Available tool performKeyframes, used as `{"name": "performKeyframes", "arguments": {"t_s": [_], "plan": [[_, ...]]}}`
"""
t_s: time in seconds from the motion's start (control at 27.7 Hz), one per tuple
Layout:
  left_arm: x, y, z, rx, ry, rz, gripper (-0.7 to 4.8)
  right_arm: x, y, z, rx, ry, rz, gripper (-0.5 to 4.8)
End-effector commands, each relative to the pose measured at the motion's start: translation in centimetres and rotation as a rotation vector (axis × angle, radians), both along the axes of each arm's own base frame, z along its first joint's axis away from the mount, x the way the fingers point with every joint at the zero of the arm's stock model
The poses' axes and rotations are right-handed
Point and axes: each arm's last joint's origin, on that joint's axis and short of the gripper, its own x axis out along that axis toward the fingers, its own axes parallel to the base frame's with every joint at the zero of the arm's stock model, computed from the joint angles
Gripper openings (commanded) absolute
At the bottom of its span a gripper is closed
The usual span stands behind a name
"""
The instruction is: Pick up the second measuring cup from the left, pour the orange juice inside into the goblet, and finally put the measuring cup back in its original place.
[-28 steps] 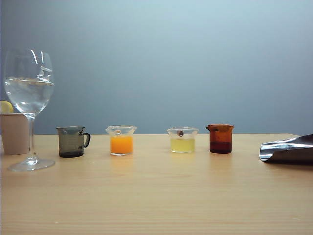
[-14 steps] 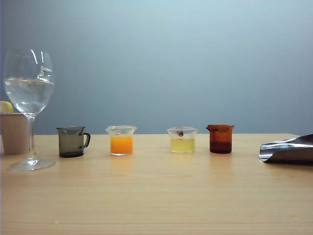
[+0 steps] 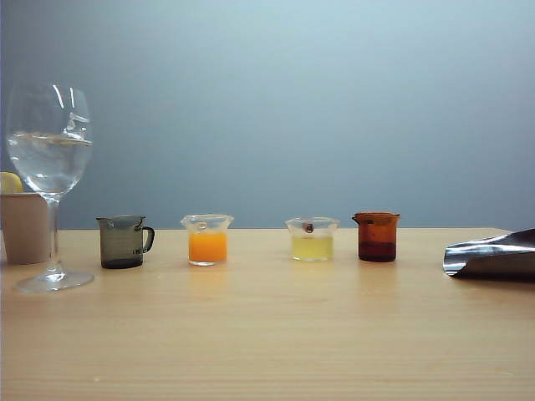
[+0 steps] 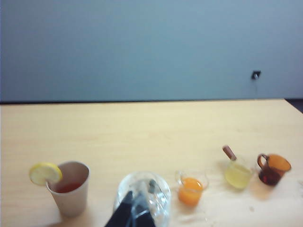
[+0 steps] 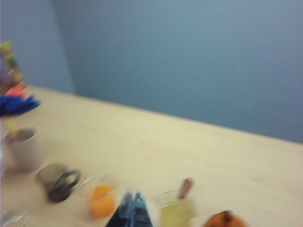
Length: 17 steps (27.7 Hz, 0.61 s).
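The second measuring cup point(image 3: 207, 225), small and clear, stands second from the left in a row on the wooden table, about half full of orange juice point(image 3: 207, 247). The tall goblet point(image 3: 50, 159) stands at the far left, nearer the front. Neither gripper shows in the exterior view. In the left wrist view my left gripper point(image 4: 134, 204) hangs above the goblet point(image 4: 158, 196), its dark fingers close together and empty, with the measuring cup point(image 4: 191, 189) off to one side. In the blurred right wrist view my right gripper point(image 5: 133, 194) is shut and empty, above the table between the measuring cup point(image 5: 101, 201) and a yellow-filled cup point(image 5: 176, 210).
A smoky grey handled cup point(image 3: 124, 242) stands left of the orange one. A cup of pale yellow liquid point(image 3: 312, 239) and a brown cup point(image 3: 377, 236) stand to its right. A paper cup point(image 3: 23, 227) with a lemon slice sits behind the goblet. A shiny metal object lies at the right edge.
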Motion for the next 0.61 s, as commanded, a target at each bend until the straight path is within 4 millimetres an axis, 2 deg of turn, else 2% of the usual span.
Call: {"name": "performKeyframes", "arguments": {"t_s": [0.04, 0.18, 0.22, 0.43, 0.61], "plan": [[0.1, -0.1, 0.0, -0.002, 0.007, -0.023, -0.05, 0.6, 1.8, -0.4, 0.009, -0.018, 0.041, -0.07], [0.6, -0.1, 0.0, -0.003, 0.012, -0.026, -0.05, 1.6, 4.2, -1.9, -0.007, 0.006, 0.109, -0.07], [0.9, -0.1, -0.1, -0.003, 0.018, -0.026, -0.05, 2.1, 5.3, -2.8, -0.013, 0.015, 0.13, -0.07], [1.2, -0.1, -0.1, -0.003, 0.02, -0.026, -0.05, 3.4, 8.9, -5.9, -0.015, 0.016, 0.21, -0.07], [1.1, -0.1, -0.1, -0.003, 0.021, -0.027, -0.05, 4.6, 10.8, -8.9, -0.017, 0.025, 0.249, -0.07]]}}
